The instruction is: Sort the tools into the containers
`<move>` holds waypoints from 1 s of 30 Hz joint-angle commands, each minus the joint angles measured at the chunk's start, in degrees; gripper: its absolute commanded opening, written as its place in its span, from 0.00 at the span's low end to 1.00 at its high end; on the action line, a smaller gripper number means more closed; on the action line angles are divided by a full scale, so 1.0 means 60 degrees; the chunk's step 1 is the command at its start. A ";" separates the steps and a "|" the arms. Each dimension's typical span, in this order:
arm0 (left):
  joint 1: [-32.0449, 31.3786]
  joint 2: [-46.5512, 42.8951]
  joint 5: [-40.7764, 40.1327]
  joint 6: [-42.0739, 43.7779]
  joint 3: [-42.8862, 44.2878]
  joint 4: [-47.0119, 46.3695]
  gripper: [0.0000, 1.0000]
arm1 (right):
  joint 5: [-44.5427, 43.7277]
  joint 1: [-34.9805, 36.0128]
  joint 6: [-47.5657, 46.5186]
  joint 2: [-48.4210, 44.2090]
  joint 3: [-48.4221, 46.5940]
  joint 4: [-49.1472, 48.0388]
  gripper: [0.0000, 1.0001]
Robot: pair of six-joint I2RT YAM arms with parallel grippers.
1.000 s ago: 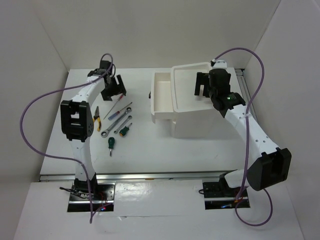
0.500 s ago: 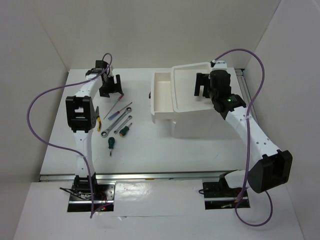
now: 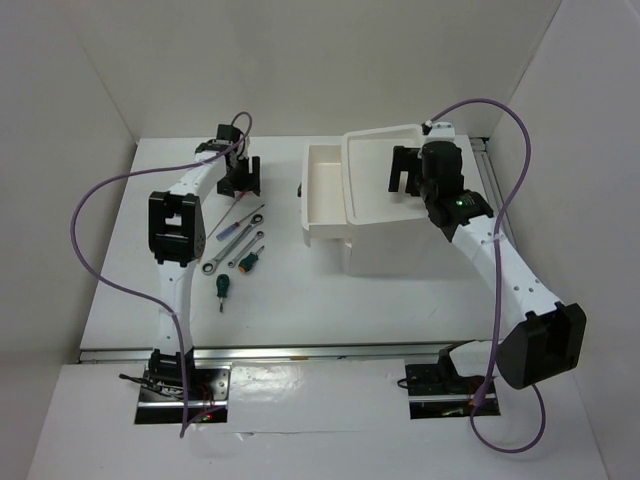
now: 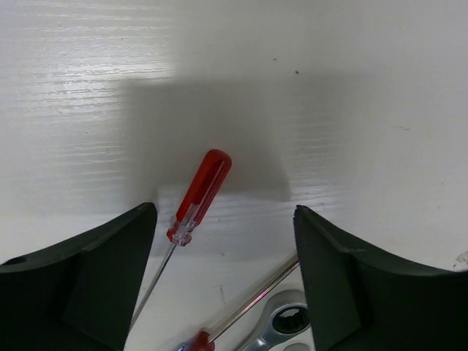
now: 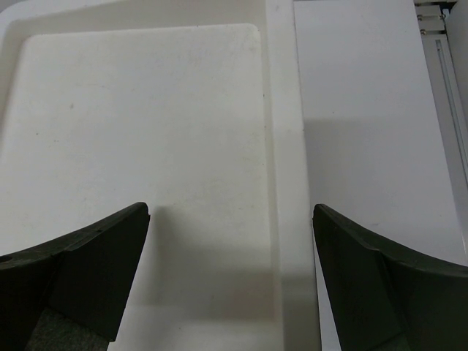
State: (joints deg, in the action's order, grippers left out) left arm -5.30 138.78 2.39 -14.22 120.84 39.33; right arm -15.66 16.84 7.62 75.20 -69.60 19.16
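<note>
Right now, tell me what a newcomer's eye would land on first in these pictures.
The white cabinet at the table's centre-right stands out, its upper drawer pulled out to the left. Left of it lies a small cluster of tools, with the open left hand poised over the red-handled screwdriver. The open right hand hangs above the cabinet's top tray.

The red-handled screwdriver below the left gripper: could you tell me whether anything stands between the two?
Nothing visible does: the left gripper hangs open above the red-handled screwdriver, its handle uncovered; a ratchet wrench lies nearby, clear of it.
</note>
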 commanded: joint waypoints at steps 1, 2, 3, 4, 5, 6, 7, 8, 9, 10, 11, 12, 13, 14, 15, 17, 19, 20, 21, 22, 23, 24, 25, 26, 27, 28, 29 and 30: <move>-0.0157 0.0307 -0.0633 0.0070 -0.0407 0.0359 0.84 | 0.0427 0.0020 0.0518 0.0007 0.0629 0.1363 1.00; -0.0157 0.0307 -0.0720 0.0070 -0.0408 0.0359 0.80 | 0.0427 0.0020 0.0518 0.0006 0.0629 0.1363 1.00; -0.0157 0.0206 -0.0939 0.0070 -0.0654 0.0359 0.75 | 0.0427 0.0020 0.0518 -0.0110 0.0629 0.1363 1.00; -0.0055 0.0205 -0.0941 0.0070 -0.0657 0.0359 0.71 | 0.0427 0.0020 0.0518 -0.0111 0.0629 0.1363 1.00; -0.0054 0.0205 -0.0941 -0.0104 -0.0657 0.0359 0.66 | 0.0427 0.0020 0.0518 -0.0111 0.0629 0.1363 1.00; 0.0062 0.0205 -0.0926 -0.0106 -0.0657 0.0446 0.62 | 0.0427 0.0020 0.0518 -0.0198 0.0629 0.1363 1.00; 0.0165 0.0205 -0.0926 -0.0106 -0.0744 0.0447 0.57 | 0.0427 0.0020 0.0518 -0.0199 0.0629 0.1363 1.00; 0.0166 0.0205 -0.1086 -0.0193 -0.0745 0.0447 0.50 | 0.0427 0.0020 0.0518 -0.0199 0.0629 0.1363 1.00; 0.0253 0.0205 -0.0855 -0.0194 -0.0875 0.0447 0.44 | 0.0427 0.0020 0.0518 -0.0199 0.0629 0.1363 1.00; 0.0341 0.0205 -0.0853 -0.0194 -0.0877 0.0447 0.42 | 0.0427 -0.0067 0.0518 -0.0199 0.0629 0.1363 1.00; 0.0341 0.0205 -0.0955 -0.0194 -0.0877 0.0447 0.32 | 0.0427 -0.0068 0.0518 -0.0199 0.0629 0.1363 1.00; 0.0341 0.0205 -0.0840 -0.0194 -0.0877 0.0447 0.29 | 0.0427 -0.0068 0.0518 -0.0199 0.0629 0.1363 1.00; 0.0341 0.0306 -0.0954 -0.0194 -0.0877 0.0534 0.27 | 0.0427 -0.0068 0.0518 -0.0286 0.0629 0.1363 1.00; 0.0341 0.0307 -0.0869 -0.0194 -0.0877 0.0535 0.19 | 0.0427 -0.0068 0.0518 -0.0287 0.0629 0.1363 1.00; 0.0341 0.0510 -0.0781 -0.0194 -0.0877 0.0535 0.02 | 0.0427 -0.0068 0.0518 -0.0287 0.0629 0.1363 1.00; 0.0341 0.0717 -0.0635 -0.0194 -0.0658 0.0637 0.00 | 0.0427 -0.0068 0.0518 -0.0375 0.0629 0.1363 1.00; 0.0341 0.0877 -0.0735 -0.0193 -0.0410 0.0753 0.00 | 0.0427 -0.0155 0.0518 -0.0375 0.0629 0.1363 1.00; 0.0341 0.0966 -0.0736 -0.0194 -0.0321 0.0841 0.00 | 0.0427 -0.0155 0.0518 -0.0375 0.0629 0.1363 1.00; 0.0240 0.0967 -0.1026 -0.0339 -0.0030 0.0944 0.00 | 0.0427 -0.0155 0.0518 -0.0375 0.0629 0.1363 1.00; 0.0239 0.0967 -0.1029 -0.0340 -0.0027 0.1032 0.00 | 0.0427 -0.0155 0.0518 -0.0375 0.0629 0.1363 1.00; 0.0239 0.0778 -0.0942 -0.0340 0.0292 0.1134 0.00 | 0.0427 -0.0155 0.0518 -0.0375 0.0629 0.1363 1.00; 0.0239 0.0602 -0.1057 -0.0616 0.0469 0.1135 0.00 | 0.0427 -0.0155 0.0518 -0.0375 0.0716 0.1363 1.00; 0.0239 0.0368 -0.1058 -0.0619 0.0732 0.1135 0.00 | 0.0340 -0.0155 0.0518 -0.0375 0.0717 0.1363 1.00; 0.0239 -0.0185 -0.1145 -0.0619 0.0909 0.1237 0.00 | 0.0340 -0.0155 0.0518 -0.0375 0.0717 0.1363 1.00; 0.0239 -0.0495 -0.1262 -0.0909 0.1084 0.1238 0.00 | 0.0340 -0.0155 0.0605 -0.0375 0.0717 0.1363 1.00; 0.0239 -0.0846 -0.1162 -0.0912 0.1318 0.1238 0.00 | 0.0340 -0.0155 0.0605 -0.0375 0.0630 0.1363 1.00; 0.0239 -0.1198 -0.1248 -0.1057 0.1451 0.1238 0.00 | 0.0340 -0.0155 0.0605 -0.0375 0.0629 0.1363 1.00; 0.0239 -0.1912 -0.1248 -0.1174 0.1452 0.1238 0.00 | 0.0340 -0.0155 0.0605 -0.0375 0.0629 0.1363 1.00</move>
State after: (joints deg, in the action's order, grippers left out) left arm -3.68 138.63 -3.75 -18.31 125.08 45.10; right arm -14.17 16.21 8.54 72.77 -68.03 19.66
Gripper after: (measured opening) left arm 0.043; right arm 0.999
